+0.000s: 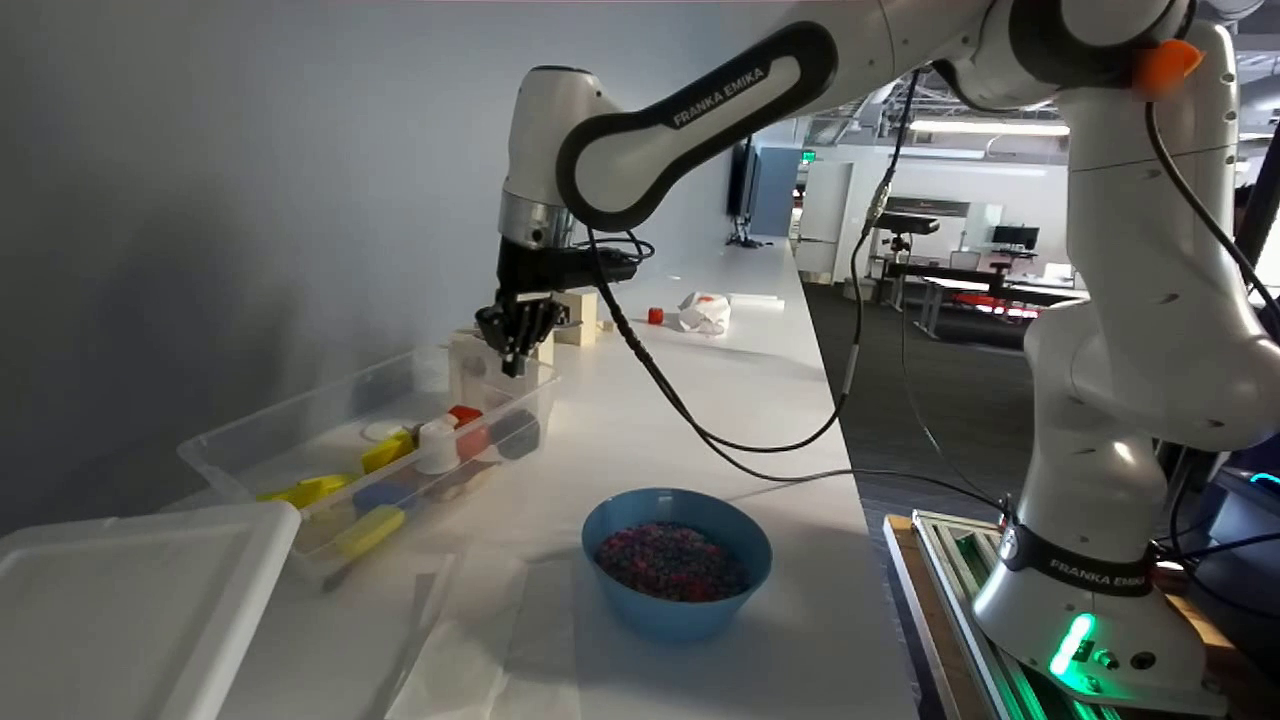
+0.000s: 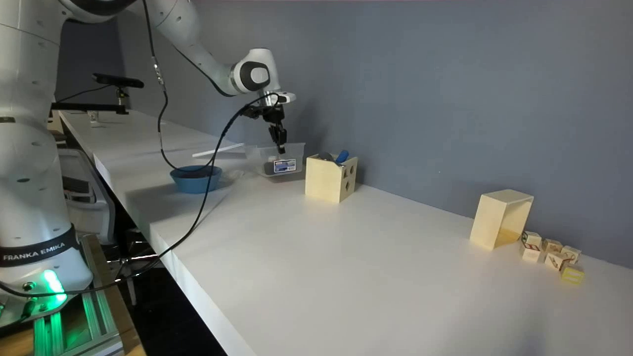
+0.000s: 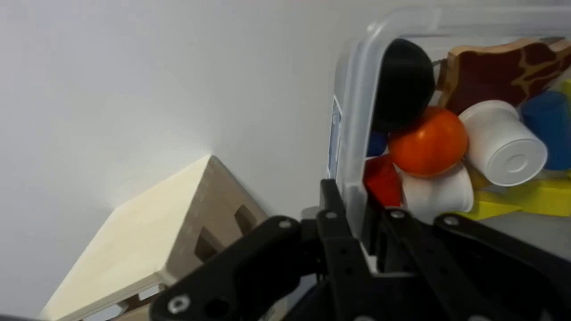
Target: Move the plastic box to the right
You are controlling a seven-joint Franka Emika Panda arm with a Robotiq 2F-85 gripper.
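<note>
Pinching, apparently, the end wall of the clear plastic tub — set between translucent lid and wooden shape sorter — in the narrow jaws of the gripper. Best slid right slowly and level, steered around the sorter.

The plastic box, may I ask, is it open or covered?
Open: no cover spans the plastic box; the wrist view looks straight in at a round orange piece.
</note>
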